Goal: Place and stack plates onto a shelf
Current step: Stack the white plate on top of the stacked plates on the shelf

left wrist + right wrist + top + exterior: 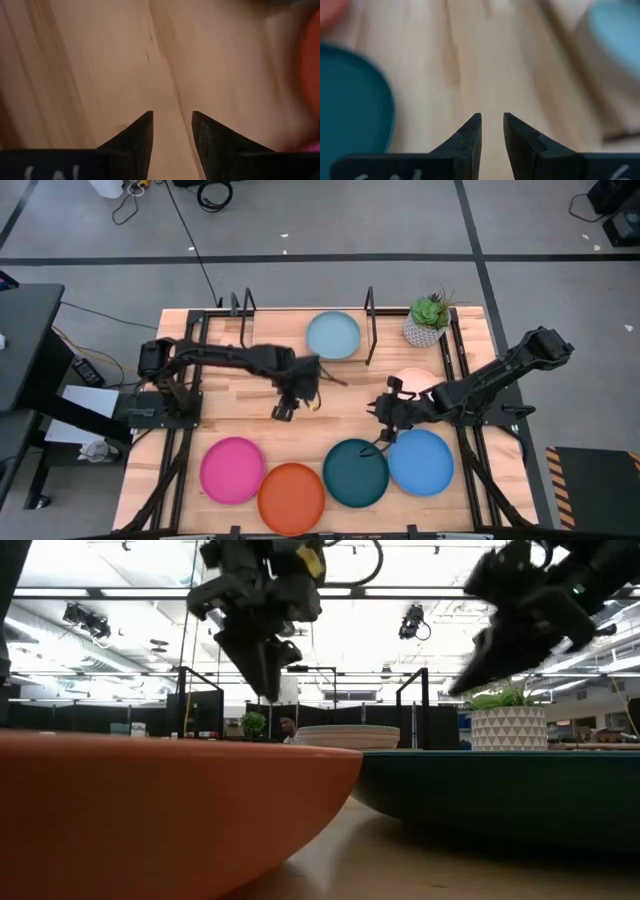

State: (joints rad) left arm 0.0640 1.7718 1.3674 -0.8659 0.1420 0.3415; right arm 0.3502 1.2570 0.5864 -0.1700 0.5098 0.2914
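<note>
Overhead, table-level and two close downward wrist views

No legible text, label, brand or sign on the table, the plates, the shelf or the room beyond. Only entry: faint white marks on the dark body behind the left gripper's (171,131) fingers in the left wrist view, cut off by the picture's edge and unreadable; similar white strokes on the dark body behind the right gripper's (492,131) fingers in the right wrist view, also cut off, one perhaps part of a numeral but not certain.
</note>
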